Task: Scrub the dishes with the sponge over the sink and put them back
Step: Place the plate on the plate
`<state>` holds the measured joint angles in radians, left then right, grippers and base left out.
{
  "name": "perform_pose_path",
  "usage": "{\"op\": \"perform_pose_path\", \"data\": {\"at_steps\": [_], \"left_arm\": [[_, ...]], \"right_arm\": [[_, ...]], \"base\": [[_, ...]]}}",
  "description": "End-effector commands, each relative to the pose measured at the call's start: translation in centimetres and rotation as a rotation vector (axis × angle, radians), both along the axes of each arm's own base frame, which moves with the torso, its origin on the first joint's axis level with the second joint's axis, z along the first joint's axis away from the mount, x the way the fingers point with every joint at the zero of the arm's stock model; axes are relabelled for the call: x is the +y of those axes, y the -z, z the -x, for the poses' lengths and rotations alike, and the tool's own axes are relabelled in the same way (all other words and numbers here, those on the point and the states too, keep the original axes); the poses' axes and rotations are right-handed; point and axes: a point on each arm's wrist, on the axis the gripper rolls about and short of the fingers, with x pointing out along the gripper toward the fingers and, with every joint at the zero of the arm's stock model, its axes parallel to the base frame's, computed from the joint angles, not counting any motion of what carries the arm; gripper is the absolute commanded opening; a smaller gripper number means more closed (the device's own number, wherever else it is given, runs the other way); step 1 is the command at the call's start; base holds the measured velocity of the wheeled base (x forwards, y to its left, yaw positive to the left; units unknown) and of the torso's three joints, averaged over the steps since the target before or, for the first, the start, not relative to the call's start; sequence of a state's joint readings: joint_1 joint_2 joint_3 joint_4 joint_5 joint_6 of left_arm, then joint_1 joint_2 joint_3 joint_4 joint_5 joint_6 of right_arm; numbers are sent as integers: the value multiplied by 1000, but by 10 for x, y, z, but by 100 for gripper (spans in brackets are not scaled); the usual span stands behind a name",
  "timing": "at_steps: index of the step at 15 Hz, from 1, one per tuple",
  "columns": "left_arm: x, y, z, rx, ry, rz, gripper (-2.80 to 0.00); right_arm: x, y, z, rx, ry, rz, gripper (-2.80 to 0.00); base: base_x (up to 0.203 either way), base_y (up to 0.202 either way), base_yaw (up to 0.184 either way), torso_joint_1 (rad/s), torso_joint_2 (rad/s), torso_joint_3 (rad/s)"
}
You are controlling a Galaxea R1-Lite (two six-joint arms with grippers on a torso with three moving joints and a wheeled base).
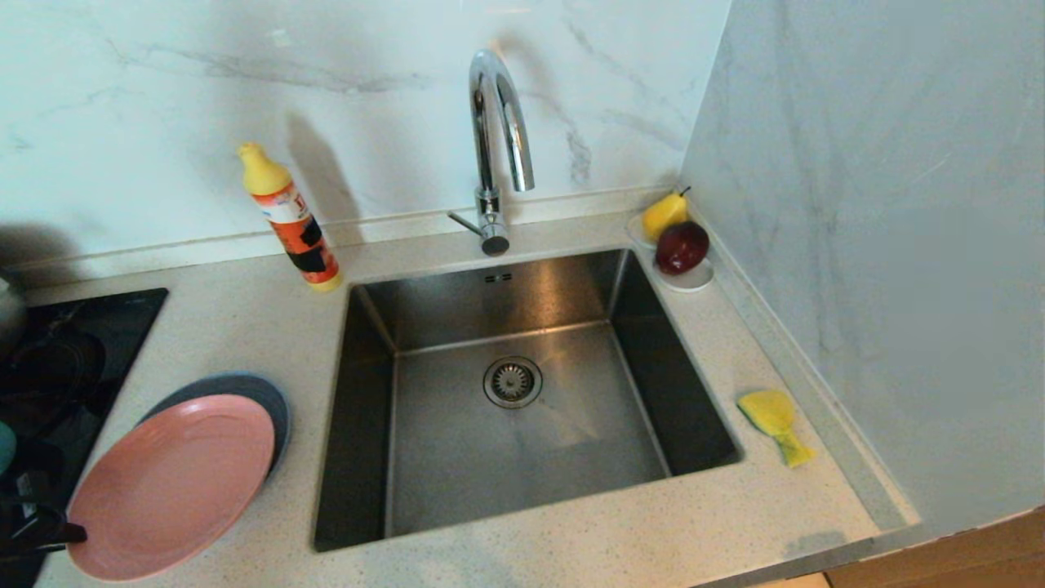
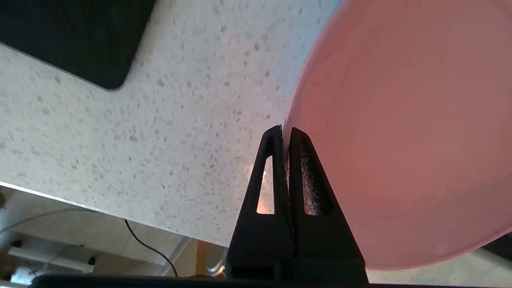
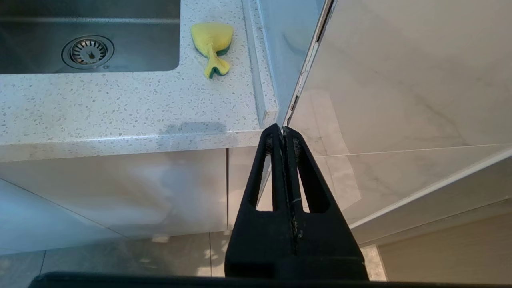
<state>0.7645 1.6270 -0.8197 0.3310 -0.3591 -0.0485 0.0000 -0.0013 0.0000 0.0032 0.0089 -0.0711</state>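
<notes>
sink [image 1: 522, 441]: brushed steel | pink plate [image 1: 171, 486]: matte | counter [image 1: 653, 531]: speckled stone

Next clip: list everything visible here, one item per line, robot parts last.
Matte pink round plate: one, pink, tilted over the counter left of the sink, rim pinched by the left pincer.
Blue-grey round plate: one, beneath and behind the pink plate.
Dark steel sink: one, centre, with a chrome gooseneck tap.
Yellow sponge: one, counter right of the sink.
Yellow-capped orange bottle: one, behind the sink's left corner.
Yellow pear, dark red apple: on a white saucer, back right.
Black hob: far left.
Left pincer: shut on the plate rim.
Right pincer: shut, parked past the counter edge.
</notes>
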Motion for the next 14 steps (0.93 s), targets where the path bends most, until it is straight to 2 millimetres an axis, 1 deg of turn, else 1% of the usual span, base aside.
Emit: {"op": "perform_pose_path", "data": {"at_steps": [1, 2, 3, 10, 11, 14], "left_arm": [[3, -1, -2, -14, -3, -13, -280], [4, -2, -4, -24, -5, -23, -181], [5, -4, -5, -30, -11, -26, 0], [7, -4, -7, -38, -20, -11, 0], [7, -8, -7, -50, -31, -13, 0], [10, -27, -9, -117, -102, -25, 0]], "right_arm": [[0, 0, 0, 0, 0, 1, -280], [0, 0, 0, 0, 0, 1, -280], [0, 0, 0, 0, 0, 1, -280], [0, 0, 0, 0, 0, 1, -280], [0, 0, 0, 0, 0, 1, -280], [0, 0, 0, 0, 0, 1, -280]], "base": [[0, 0, 0, 0, 0, 0], [0, 0, 0, 0, 0, 0], [0, 0, 0, 0, 0, 0], [0, 0, 0, 0, 0, 0], [0, 0, 0, 0, 0, 0], [0, 0, 0, 0, 0, 0]]}}
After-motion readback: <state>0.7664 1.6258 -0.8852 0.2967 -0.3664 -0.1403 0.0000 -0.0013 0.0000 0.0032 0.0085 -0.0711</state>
